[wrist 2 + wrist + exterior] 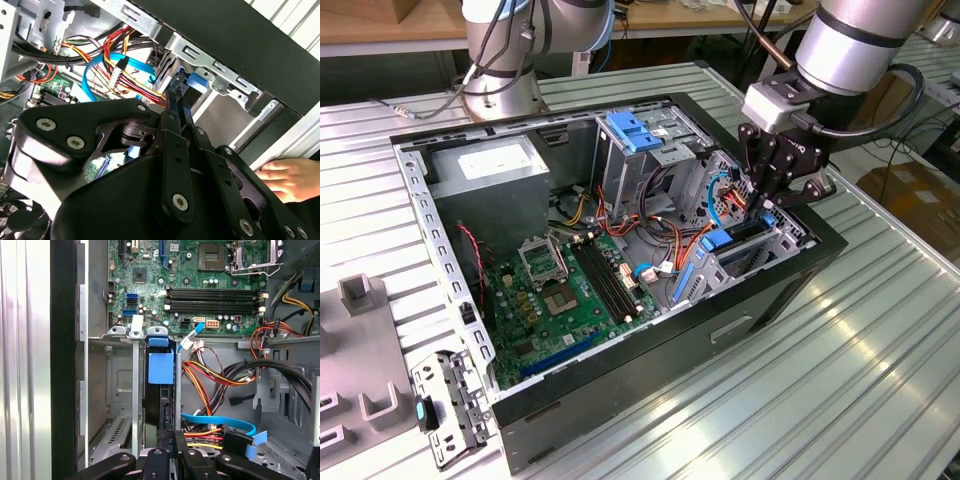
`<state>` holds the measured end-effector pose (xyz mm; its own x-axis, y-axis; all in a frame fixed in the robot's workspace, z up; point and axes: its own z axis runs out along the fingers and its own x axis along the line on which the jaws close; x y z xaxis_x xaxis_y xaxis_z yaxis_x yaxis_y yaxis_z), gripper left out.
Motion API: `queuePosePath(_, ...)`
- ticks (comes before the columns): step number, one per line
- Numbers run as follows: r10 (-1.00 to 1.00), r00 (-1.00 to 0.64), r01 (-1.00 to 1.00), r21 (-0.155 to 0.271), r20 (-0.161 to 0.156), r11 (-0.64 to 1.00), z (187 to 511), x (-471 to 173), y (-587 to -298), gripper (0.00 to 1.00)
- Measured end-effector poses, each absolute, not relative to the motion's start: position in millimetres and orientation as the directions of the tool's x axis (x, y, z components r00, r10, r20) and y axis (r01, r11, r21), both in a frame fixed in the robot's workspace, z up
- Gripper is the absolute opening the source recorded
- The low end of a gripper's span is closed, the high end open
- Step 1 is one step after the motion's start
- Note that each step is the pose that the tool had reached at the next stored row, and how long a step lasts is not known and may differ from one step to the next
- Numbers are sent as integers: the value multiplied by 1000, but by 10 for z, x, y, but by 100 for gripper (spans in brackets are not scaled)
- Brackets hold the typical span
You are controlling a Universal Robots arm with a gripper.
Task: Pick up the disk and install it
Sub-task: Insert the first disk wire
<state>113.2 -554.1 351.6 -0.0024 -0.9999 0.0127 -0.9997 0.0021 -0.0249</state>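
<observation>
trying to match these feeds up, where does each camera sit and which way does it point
exterior view: off the arm, raised, looking down into the open computer case on the ribbed table; shows the arm's forearm and the gripper at the drive bay.
first wrist view: on the wrist, looking down past the gripper at the disk standing in its bay, motherboard beyond.
second wrist view: on the wrist, looking along the gripper linkage toward the bay; a person's hand rests outside the case.
shared: all views catch the blue data cable.

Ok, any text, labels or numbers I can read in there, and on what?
No text is legible.
Power supply sticker: print too small to read.
Motherboard: markings too small to read.
Cable tag: unreadable.
</observation>
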Motion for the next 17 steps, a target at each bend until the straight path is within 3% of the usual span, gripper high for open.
queuePosePath(17, -1000, -26, -999, -25, 13, 26, 3462, 1128, -5543, 16)
